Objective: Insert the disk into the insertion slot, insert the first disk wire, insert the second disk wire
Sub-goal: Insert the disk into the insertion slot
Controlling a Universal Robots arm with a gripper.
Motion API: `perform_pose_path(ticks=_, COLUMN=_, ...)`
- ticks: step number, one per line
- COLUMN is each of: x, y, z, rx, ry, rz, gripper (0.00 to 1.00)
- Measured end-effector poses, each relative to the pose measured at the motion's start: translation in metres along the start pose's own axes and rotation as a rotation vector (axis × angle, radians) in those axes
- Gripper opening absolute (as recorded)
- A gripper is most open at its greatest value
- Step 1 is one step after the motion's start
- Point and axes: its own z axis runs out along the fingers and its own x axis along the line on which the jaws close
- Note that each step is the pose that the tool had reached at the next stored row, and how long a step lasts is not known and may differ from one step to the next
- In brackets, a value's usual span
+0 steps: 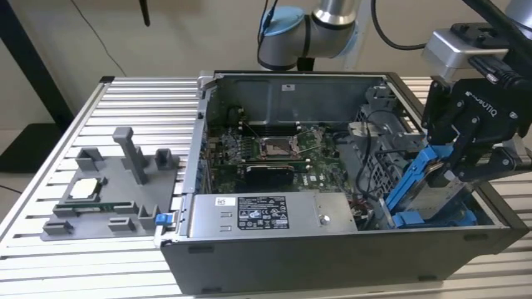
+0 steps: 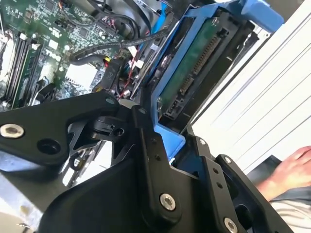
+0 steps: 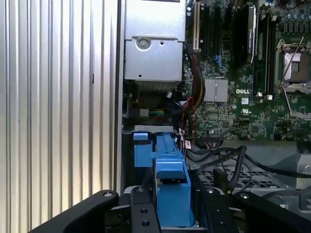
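Fingers (image 3: 142, 214) astride the tilted disk (image 3: 172, 194)

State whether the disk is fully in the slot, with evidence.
Partly in. The disk leans tilted, lower end in the slot, upper end above the case, held by the gripper.

- One disk (image 1: 418, 179)
- One gripper (image 1: 465, 171)
- One open PC case (image 1: 332, 258)
- One power-supply box (image 1: 266, 215)
- One grey fixture (image 1: 108, 190) on the desk (image 1: 141, 99)
- One person's hand (image 2: 291, 170)
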Motion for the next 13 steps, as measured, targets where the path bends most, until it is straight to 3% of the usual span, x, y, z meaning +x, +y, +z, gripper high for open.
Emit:
perform_pose_path(ticks=2, x=0.0000, y=0.0000, z=-0.0001, rx=0.0000, ry=-0.0035, rz=0.000, gripper=0.00)
perform_pose_path(ticks=3, x=0.0001, y=0.0000, z=0.0004, rx=0.0000, ry=-0.0108, rz=0.000, gripper=1.00)
perform_pose_path(ticks=4, x=0.0001, y=0.0003, z=0.0007, rx=0.0001, ry=-0.0255, rz=-0.001, gripper=1.00)
perform_pose_path(ticks=6, x=0.0001, y=0.0019, z=0.0011, rx=0.0004, ry=-0.0445, rz=0.005, gripper=1.00)
perform_pose_path(ticks=7, x=0.0001, y=0.0024, z=0.0015, rx=0.0008, ry=-0.0514, rz=0.010, gripper=1.00)
perform_pose_path(ticks=8, x=0.0001, y=0.0026, z=0.0017, rx=0.0012, ry=-0.0535, rz=0.016, gripper=1.00)
perform_pose_path(ticks=9, x=0.0003, y=0.0026, z=0.0015, rx=0.0015, ry=-0.0534, rz=0.021, gripper=0.00)
perform_pose_path(ticks=13, x=0.0025, y=0.0028, z=0.0015, rx=0.0007, ry=-0.0540, rz=0.028, gripper=0.00)
